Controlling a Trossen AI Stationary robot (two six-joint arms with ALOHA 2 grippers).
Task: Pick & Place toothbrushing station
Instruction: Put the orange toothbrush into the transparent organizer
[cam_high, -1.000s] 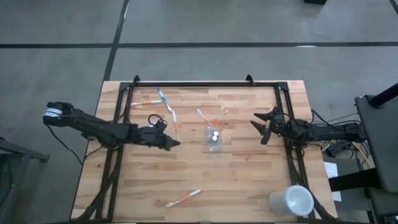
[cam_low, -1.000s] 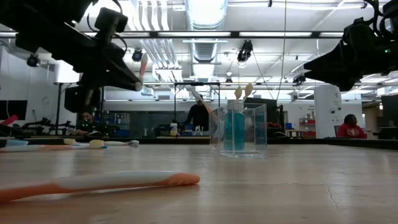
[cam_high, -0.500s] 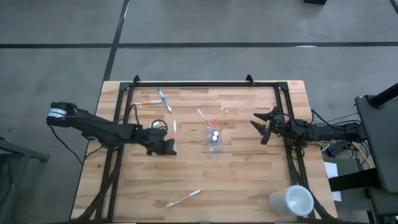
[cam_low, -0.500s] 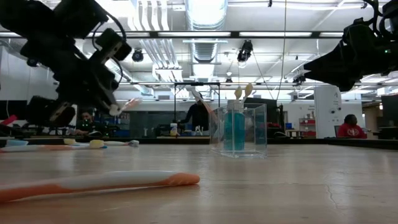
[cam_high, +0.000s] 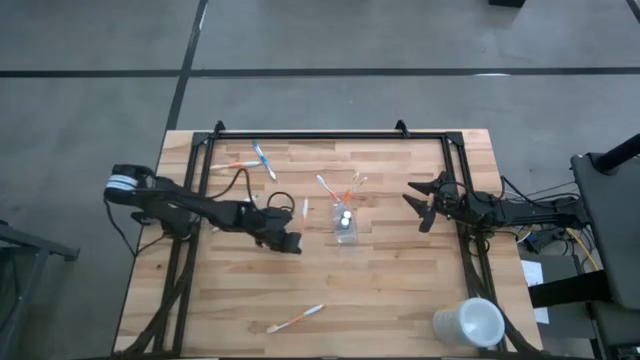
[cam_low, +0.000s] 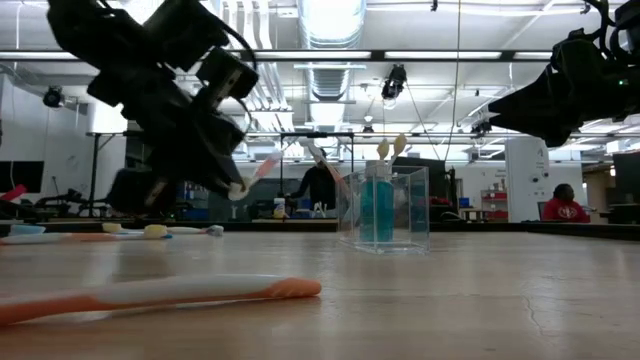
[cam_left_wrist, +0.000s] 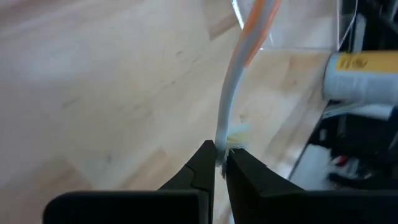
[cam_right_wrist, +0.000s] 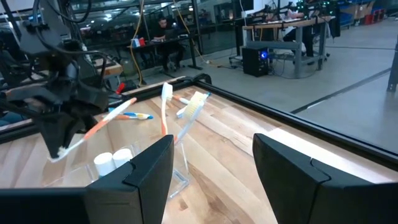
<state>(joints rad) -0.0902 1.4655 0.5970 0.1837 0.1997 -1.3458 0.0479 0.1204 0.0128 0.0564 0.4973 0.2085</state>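
Desk (cam_high: 400, 290): pale wood planks. Clear cup (cam_low: 388, 208) w/ blue tube (cam_low: 377, 208). Toothbrush (cam_left_wrist: 239, 81) white/orange. Black claws. White cup (cam_high: 468, 323).

Wooden plank desk (cam_high: 400, 290) with a black metal frame (cam_high: 310, 134) along its far edge, standing on a grey concrete floor (cam_high: 90, 90) crossed by dark seams. Beyond the desk, a large workshop hall: ceiling with long strip lights (cam_low: 330, 20), ducts and pipes; workbenches (cam_right_wrist: 292, 28) with equipment; a seated person in red (cam_low: 565, 205) at the right; another person (cam_low: 320, 187) standing farther back at centre.
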